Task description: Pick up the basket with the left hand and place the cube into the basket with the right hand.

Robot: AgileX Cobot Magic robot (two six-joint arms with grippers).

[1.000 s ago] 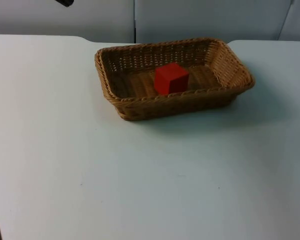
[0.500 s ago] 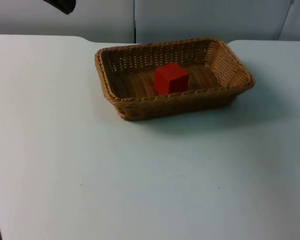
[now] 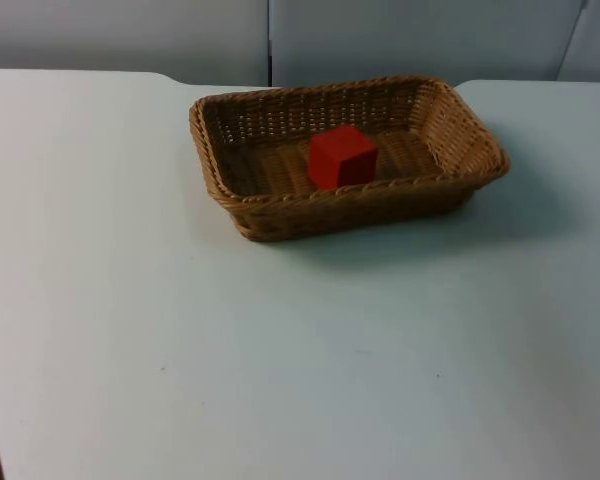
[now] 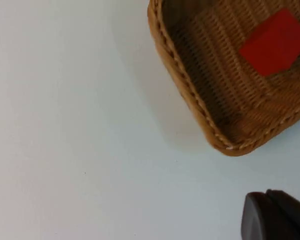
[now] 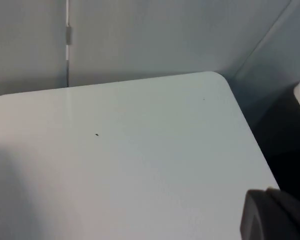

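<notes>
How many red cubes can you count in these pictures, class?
1. The small red cube sits inside the brown rectangular wicker basket, near the middle of its floor. Nothing suggests another is hidden.

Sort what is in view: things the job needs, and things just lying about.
Job:
wicker basket, on the table
red cube, already inside the basket
left gripper, off the basket's corner, holding nothing

Lying about:
white table
grey partition wall

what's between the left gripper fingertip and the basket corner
Bare white table and nothing else, as the left wrist view shows: the fingertip stands apart from the wicker basket, with the red cube inside.
</notes>
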